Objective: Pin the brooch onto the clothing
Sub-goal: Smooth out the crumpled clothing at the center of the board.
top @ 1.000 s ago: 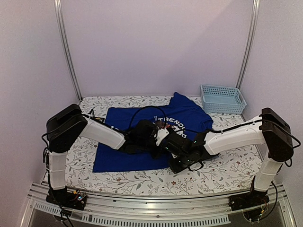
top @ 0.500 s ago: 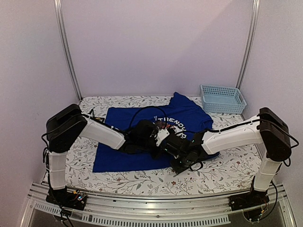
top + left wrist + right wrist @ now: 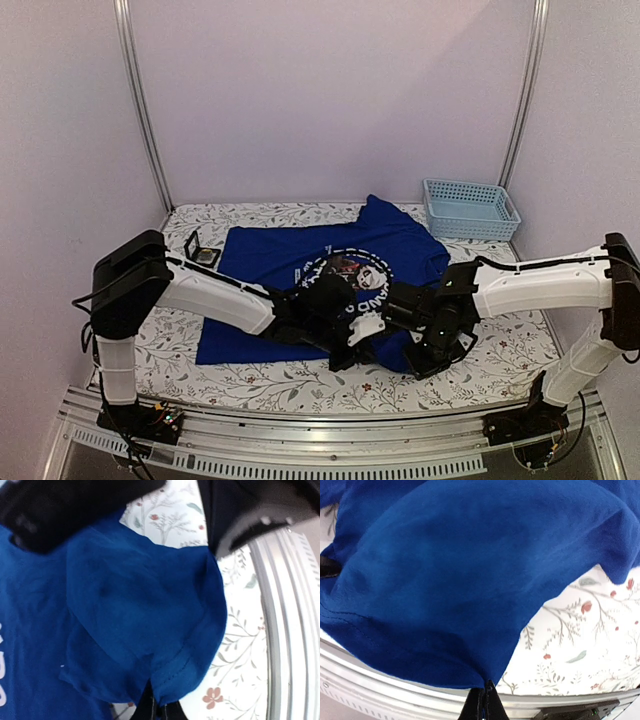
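We see the blue T-shirt (image 3: 265, 265) spread over the middle of the flower-patterned table (image 3: 490, 350), its round print (image 3: 350, 272) facing up, a little right of centre. Most of the cloth lies flat. The near right part of the hem is gathered up off the table in a loose fold.

Both arms meet at that fold. In the left wrist view, the left gripper (image 3: 159, 710) has its fingertips pressed together on the stitched hem, and the fabric billows away from them over the table's near edge. In the right wrist view, the right gripper (image 3: 484, 702) is likewise clamped on the hem edge, with the shirt hanging in front of it above the metal rail (image 3: 395, 685).

From above, the left arm (image 3: 215, 295) stretches low from its base at the near left. Its white forearm lies across the shirt's near left side and its dark wrist sits beside the print. The right arm (image 3: 540, 285) reaches in from the near right, nearly level, with its wrist turned down toward the fold. The two wrists are just beside each other.

A light blue basket (image 3: 470, 208) stands at the far right corner. A small dark object (image 3: 203, 252) sits by the shirt's far left corner; we cannot tell what it is.
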Controlling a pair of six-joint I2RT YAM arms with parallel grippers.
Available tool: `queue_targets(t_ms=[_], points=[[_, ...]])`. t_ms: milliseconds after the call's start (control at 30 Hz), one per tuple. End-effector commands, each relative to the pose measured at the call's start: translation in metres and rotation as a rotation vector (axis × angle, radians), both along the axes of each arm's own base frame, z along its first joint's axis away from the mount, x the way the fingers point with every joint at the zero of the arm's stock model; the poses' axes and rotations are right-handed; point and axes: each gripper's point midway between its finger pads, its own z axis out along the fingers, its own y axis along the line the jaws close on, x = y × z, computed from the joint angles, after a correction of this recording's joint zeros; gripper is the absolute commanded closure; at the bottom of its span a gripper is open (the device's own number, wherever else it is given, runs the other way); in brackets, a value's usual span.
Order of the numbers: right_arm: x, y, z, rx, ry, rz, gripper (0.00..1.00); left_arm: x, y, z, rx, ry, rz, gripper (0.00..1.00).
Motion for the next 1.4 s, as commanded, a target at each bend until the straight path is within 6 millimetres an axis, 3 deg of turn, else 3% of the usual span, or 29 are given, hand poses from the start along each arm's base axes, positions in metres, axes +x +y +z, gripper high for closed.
queue_targets(t_ms=[0,267,467,567,633,700,800,900,967,1033,1133,1233,1367], points=[[-0.035,-0.029,0.007,-0.047,0.139,-0.081,1.0,-0.037,0.002,-0.016,0.088,0.048,-0.136,0.98],[-0.057,-0.043,-0.01,-0.05,0.224,-0.088,0.98,-0.055,0.001,-0.023,0.129,0.107,-0.185,0.89],[-0.058,-0.045,-0.011,-0.063,0.231,-0.076,0.78,-0.062,0.011,-0.017,0.178,0.127,-0.199,0.55],[-0.055,-0.048,-0.004,-0.074,0.216,-0.076,0.66,-0.064,0.024,0.005,0.191,0.134,-0.198,0.47],[-0.05,-0.05,0.005,-0.077,0.197,-0.082,0.63,-0.061,0.034,0.035,0.146,0.124,-0.177,0.48],[-0.037,-0.047,0.02,-0.046,0.151,-0.094,0.62,-0.043,0.047,0.054,0.114,0.106,-0.094,0.5],[-0.003,-0.046,0.038,-0.001,0.041,-0.134,0.63,0.012,0.081,0.059,0.119,0.069,0.188,0.57],[0.044,-0.042,0.046,0.101,-0.094,-0.191,0.67,0.076,0.137,0.04,0.176,0.073,0.594,0.73],[0.076,-0.038,0.044,0.166,-0.18,-0.232,0.73,0.096,0.174,0.023,0.224,0.105,0.782,0.77],[0.102,-0.039,0.036,0.176,-0.264,-0.252,0.79,0.101,0.202,0.01,0.262,0.115,0.907,0.77],[0.122,-0.048,0.007,0.131,-0.277,-0.299,0.84,0.098,0.233,-0.003,0.276,0.093,1.033,0.76],[0.129,-0.062,-0.02,0.022,-0.279,-0.337,0.86,0.089,0.26,-0.02,0.286,0.134,1.146,0.76],[0.119,-0.079,-0.043,-0.063,-0.251,-0.372,0.85,0.075,0.284,-0.032,0.307,0.156,1.23,0.77]])
